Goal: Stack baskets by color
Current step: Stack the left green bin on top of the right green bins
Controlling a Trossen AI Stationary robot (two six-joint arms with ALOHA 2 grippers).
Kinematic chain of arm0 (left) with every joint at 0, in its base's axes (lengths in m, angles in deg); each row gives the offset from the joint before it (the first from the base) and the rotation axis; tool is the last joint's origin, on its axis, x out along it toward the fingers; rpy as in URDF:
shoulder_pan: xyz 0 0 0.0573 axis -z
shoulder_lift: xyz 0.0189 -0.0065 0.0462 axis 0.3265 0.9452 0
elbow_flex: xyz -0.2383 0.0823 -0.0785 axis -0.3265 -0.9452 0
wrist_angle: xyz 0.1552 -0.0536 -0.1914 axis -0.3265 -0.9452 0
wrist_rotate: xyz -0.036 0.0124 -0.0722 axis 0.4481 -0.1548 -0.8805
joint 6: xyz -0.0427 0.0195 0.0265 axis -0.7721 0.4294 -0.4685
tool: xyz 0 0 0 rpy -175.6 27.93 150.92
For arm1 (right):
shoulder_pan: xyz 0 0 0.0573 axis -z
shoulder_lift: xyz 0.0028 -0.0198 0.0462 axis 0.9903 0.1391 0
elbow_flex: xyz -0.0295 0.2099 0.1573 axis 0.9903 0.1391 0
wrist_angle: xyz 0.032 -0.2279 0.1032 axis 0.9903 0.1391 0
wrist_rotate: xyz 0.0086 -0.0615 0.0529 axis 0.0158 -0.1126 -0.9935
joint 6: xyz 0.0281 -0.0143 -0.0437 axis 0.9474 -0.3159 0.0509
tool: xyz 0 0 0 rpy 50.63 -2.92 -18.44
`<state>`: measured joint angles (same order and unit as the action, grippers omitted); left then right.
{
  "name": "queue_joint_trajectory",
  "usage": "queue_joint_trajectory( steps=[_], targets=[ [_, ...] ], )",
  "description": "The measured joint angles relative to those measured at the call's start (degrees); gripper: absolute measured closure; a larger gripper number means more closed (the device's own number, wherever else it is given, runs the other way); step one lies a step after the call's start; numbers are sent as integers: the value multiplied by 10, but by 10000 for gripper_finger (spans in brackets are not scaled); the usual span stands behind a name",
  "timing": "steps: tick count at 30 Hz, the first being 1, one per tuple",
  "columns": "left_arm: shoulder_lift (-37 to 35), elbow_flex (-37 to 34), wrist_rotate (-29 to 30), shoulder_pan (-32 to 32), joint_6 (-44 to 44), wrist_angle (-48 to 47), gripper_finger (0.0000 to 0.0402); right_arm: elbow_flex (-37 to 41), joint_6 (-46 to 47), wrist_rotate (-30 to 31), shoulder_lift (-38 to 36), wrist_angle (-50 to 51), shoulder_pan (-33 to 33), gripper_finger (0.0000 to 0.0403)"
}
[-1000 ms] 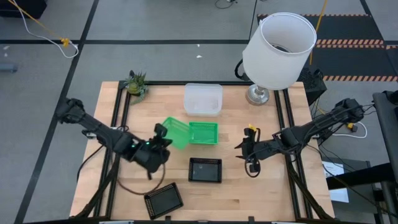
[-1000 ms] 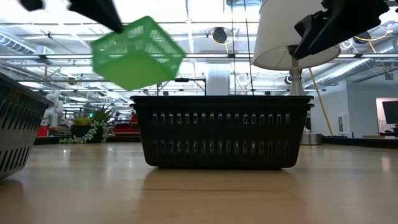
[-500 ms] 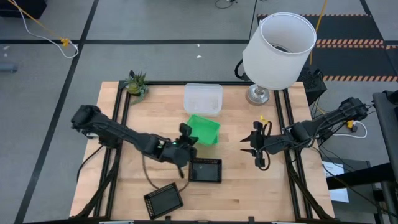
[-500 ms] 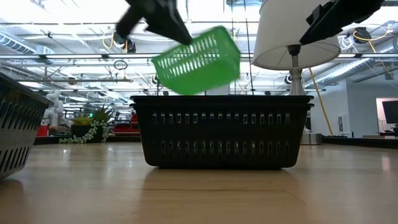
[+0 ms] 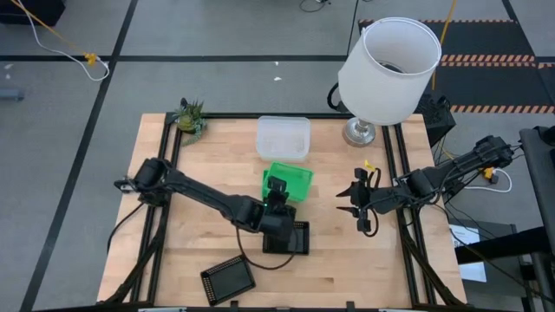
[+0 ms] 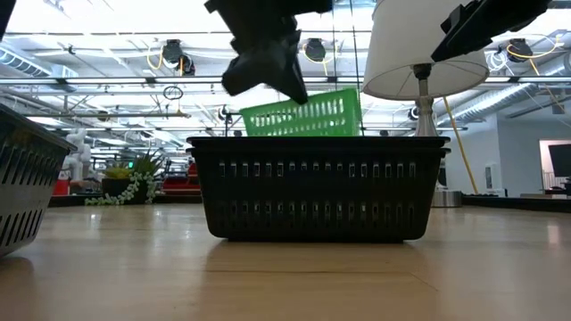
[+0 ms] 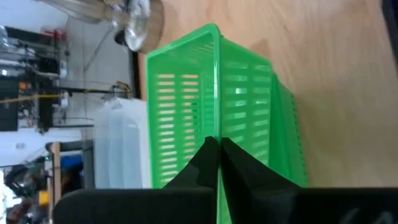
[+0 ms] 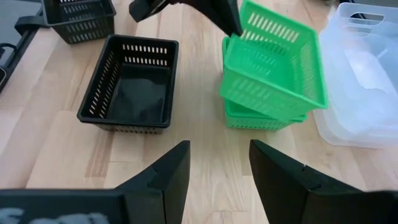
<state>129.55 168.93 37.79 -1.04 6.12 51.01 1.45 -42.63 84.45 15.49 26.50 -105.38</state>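
Green plastic forms the carried basket [image 8: 273, 59], which hangs tilted, one rim pinched between the pressed-together fingers of the left gripper [image 8: 231, 25]. Directly beneath it sits the green stack [image 8: 264, 118], flat on the table [image 5: 208, 165]; the carried basket overlaps the stack's top and is not seated level in it. In the left wrist view the two dark fingers [image 7: 214, 165] meet on the rim of the perforated green wall.

Just beside the left gripper's jaws, on the near side, stands a black basket [image 5: 286, 237], upright. A second black basket [image 5: 228, 279] lies well apart, near the table's front edge. Beyond the green stack rests the clear basket stack [image 5: 283, 138].

Right gripper [image 5: 358, 208] hovers near the green stack, its jaws spread and holding nothing. A white lampshade [image 5: 388, 71] stands at the far right corner; a small plant [image 5: 189, 117] occupies the far left.
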Motion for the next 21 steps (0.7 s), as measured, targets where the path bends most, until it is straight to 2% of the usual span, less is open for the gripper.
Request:
queue_joint_trajectory(
  steps=[6,16,21],
  targets=[
    [-1,0,16,0,-74,-17,397,0,0,-1,0,0,0,243],
    [-1,0,23,-9,-130,-30,391,0,0,-1,0,-1,0,243],
    [-1,0,-24,-15,-153,-30,397,0,0,-1,0,-1,0,243]
  ],
)
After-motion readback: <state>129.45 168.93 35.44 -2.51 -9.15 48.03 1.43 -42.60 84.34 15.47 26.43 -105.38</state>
